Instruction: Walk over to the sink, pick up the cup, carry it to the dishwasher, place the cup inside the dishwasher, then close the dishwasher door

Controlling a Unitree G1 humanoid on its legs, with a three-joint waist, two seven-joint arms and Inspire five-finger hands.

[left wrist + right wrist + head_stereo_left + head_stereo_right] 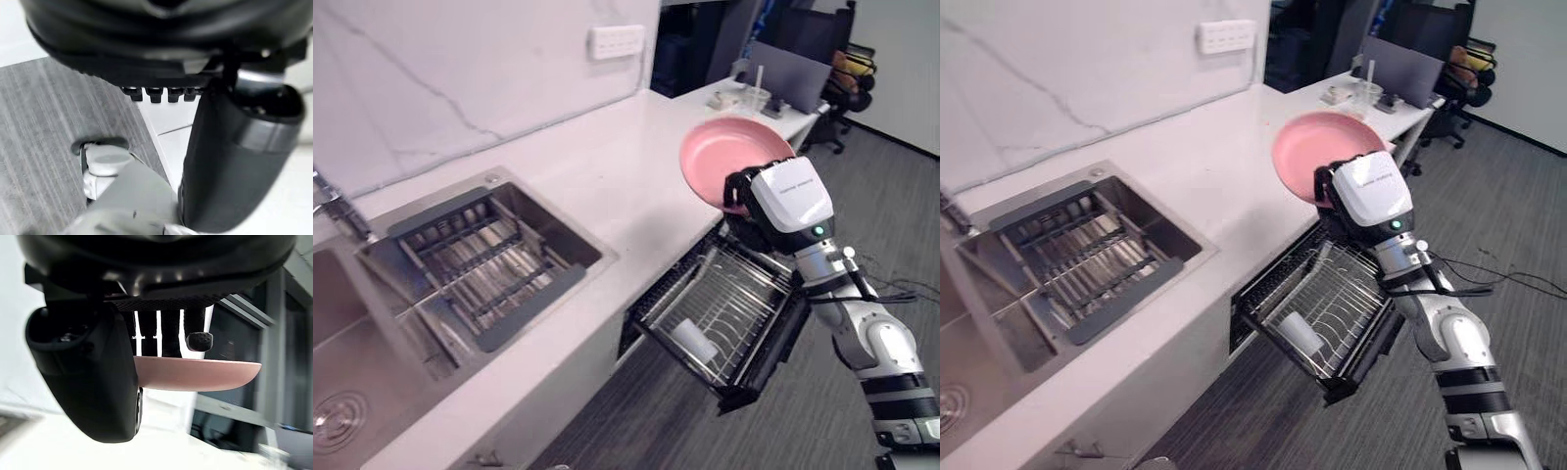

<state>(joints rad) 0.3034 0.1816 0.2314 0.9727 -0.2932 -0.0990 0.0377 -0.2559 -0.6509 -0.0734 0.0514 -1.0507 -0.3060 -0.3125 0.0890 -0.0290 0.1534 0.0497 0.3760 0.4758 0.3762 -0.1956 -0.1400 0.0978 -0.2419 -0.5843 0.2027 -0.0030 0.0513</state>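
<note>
1. White cylindrical cup (pixel 693 343) lies on its side in the silver wire rack (pixel 734 294) of the open black dishwasher (pixel 773 357), near the rack's 7 o'clock corner.
2. Our right hand (pixel 749 201) grips a round pink plate (pixel 724 157) by its rim, above the rack at 12 o'clock.
3. Our left hand (pixel 146 39) is open.
4. We judge that loading is the step in hand. The next move calls for lowering the plate edge-first between the wires, away from the cup, and then closing the door.
</note>
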